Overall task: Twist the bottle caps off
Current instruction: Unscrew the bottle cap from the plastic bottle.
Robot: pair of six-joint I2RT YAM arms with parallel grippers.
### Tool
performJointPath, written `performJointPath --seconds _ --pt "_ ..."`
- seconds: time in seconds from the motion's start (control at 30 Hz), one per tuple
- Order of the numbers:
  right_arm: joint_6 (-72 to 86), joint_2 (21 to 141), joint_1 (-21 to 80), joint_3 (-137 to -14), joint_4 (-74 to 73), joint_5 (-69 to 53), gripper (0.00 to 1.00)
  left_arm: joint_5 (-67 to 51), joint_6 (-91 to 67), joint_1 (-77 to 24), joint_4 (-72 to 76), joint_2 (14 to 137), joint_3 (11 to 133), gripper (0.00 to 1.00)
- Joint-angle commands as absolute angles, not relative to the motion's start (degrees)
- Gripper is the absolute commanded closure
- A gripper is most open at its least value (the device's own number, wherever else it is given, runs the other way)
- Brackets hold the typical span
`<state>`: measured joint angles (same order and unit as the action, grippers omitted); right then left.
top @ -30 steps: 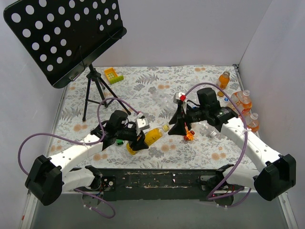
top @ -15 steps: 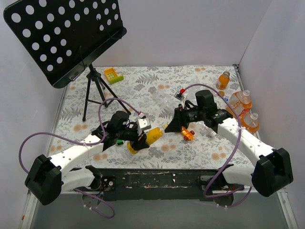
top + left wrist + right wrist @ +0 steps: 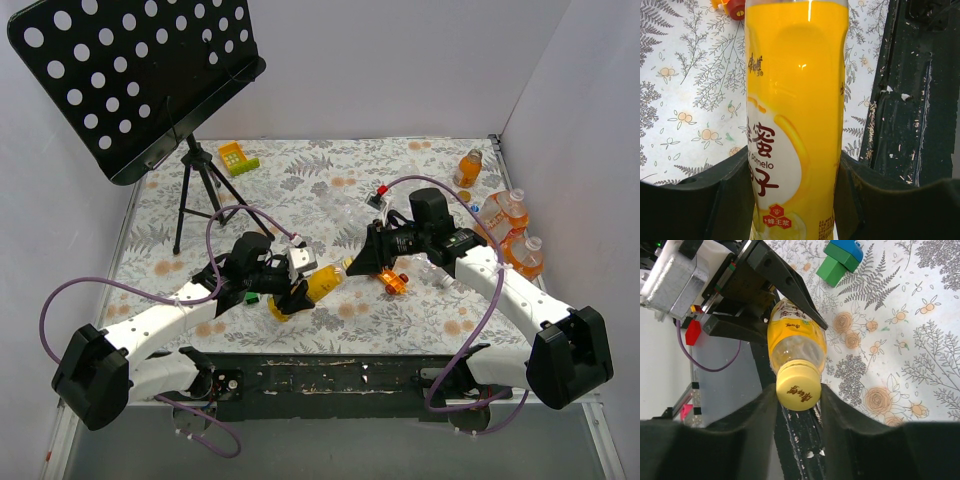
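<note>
A yellow drink bottle [image 3: 321, 284] is clamped round its body by my left gripper [image 3: 290, 296] and tilts up toward the right arm. In the left wrist view the bottle's label [image 3: 795, 100] fills the gap, and both fingers of the left gripper [image 3: 795, 165] press its sides. The bottle's yellow cap [image 3: 798, 390] points at the right wrist camera. My right gripper [image 3: 798, 396] is part open round it, with a finger at each side. From above, the right gripper [image 3: 361, 265] meets the cap [image 3: 347, 267] at mid-table.
A small orange toy car [image 3: 393, 281] lies just right of the cap. A green-and-blue block [image 3: 840, 257] sits by the left gripper. Orange bottles [image 3: 512, 215] stand along the right wall. A black music stand [image 3: 130, 75] rises at the back left, with a yellow-green toy [image 3: 237, 157] beside it.
My right gripper stayed by the bottle's cap, and its fingers closed in on it. The left gripper kept its hold on the bottle.
</note>
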<state>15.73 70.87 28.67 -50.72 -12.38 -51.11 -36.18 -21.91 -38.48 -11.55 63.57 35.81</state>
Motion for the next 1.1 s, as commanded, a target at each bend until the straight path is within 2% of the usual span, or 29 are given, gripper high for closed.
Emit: performJointPath --seconds 0.0,0.07,0.17,0.63,0.73,0.87,1.0,1.03,1.07 --pt "15.64 69.87 29.0 -50.54 -9.84 -53.62 0.46 -37.18 -22.15 -38.76 -8.26 60.73 36.21 1.0" --pt "15.91 70.13 28.92 -50.89 -9.76 -53.35 0.39 -37.09 -22.06 -38.76 -8.26 60.65 36.3 1.0" --pt "16.43 70.75 29.0 -51.5 -9.58 -53.17 0.38 -37.44 -22.06 -38.76 -8.35 60.73 36.39 1.0" --pt "19.34 71.8 28.48 -52.12 -6.86 -52.03 0.42 -37.71 -22.06 -38.67 -8.61 60.73 35.95 1.0" --pt "19.42 72.25 28.48 -52.47 -7.12 -52.73 0.46 -37.62 -21.97 -38.67 -8.61 60.64 36.03 1.0" --pt "18.81 71.98 28.48 -51.77 -7.21 -53.35 0.56 -37.0 -21.89 -38.59 -8.61 60.38 36.03 1.0" --pt "15.75 71.28 28.48 -51.85 -7.47 -55.45 0.85 -36.83 -21.88 -38.76 -8.61 60.12 35.86 1.0" --pt "13.04 71.19 28.48 -52.12 -7.64 -57.03 0.98 -37.0 -21.8 -38.67 -8.44 60.03 35.69 1.0" --pt "9.88 71.19 28.48 -52.9 -8.95 -58.87 0.99 -37.52 -21.62 -38.58 -8.44 59.68 35.51 1.0"
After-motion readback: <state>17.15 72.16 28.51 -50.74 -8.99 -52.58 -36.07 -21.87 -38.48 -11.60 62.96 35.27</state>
